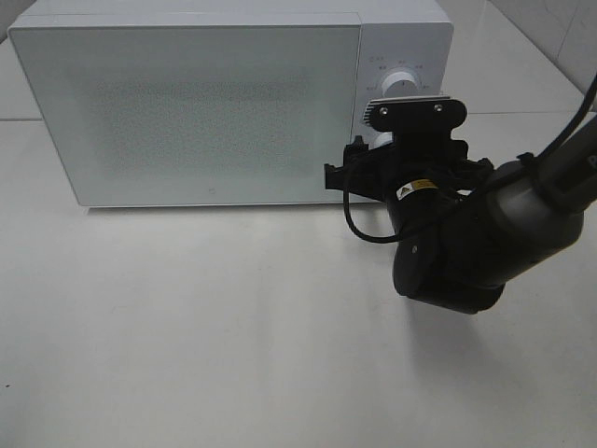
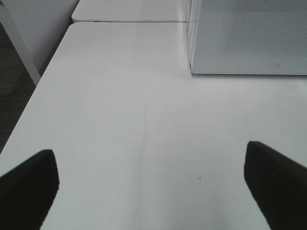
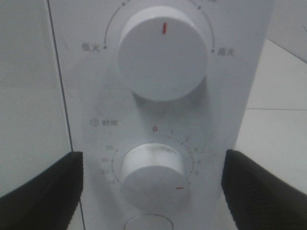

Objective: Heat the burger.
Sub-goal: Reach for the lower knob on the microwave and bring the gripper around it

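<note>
Found door (image 1: 187, 103) shut; burger out of view, presumably inside. Right gripper (image 3: 151, 191) hung wide open astride timer knob (image 3: 152, 171), gripping nothing. Pointer (image 3: 180, 188) sat off zero, so timer looked set. Left gripper (image 2: 151, 187) was open, empty.

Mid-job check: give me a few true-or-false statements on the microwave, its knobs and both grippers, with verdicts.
1. The microwave door is shut. True.
2. The left gripper is shut. False: it is open, above the table.
3. The upper knob has its red mark pointing straight up. True.
4. The right gripper is clamped on the upper knob. False: it is open, facing the lower knob.
</note>
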Robot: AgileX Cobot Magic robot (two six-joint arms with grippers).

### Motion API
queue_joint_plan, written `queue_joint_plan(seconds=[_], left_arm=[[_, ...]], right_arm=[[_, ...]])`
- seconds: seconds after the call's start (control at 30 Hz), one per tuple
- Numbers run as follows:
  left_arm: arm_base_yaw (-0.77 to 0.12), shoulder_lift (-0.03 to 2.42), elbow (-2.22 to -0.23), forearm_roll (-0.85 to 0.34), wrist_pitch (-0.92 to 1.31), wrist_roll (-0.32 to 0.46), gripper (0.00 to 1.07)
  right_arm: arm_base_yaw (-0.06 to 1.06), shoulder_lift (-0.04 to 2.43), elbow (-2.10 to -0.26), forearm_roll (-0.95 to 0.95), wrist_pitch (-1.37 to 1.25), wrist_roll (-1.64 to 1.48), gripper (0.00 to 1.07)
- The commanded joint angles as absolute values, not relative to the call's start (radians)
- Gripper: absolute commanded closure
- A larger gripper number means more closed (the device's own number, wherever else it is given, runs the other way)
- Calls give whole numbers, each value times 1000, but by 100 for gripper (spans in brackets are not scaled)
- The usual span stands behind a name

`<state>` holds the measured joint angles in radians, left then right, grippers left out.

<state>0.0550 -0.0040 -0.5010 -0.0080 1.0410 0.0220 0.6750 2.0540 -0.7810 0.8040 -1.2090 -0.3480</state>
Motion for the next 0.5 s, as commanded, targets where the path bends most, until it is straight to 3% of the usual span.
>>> queue_joint_plan(seconds=[0.03, 0.5], left_arm=[[60, -30, -504, -11, 1031, 23, 4], [60, -30, -504, -11, 1031, 23, 4]], right_arm=[[661, 2086, -816, 791, -1255, -348, 31], [640, 2086, -833, 786, -1247, -343, 31]])
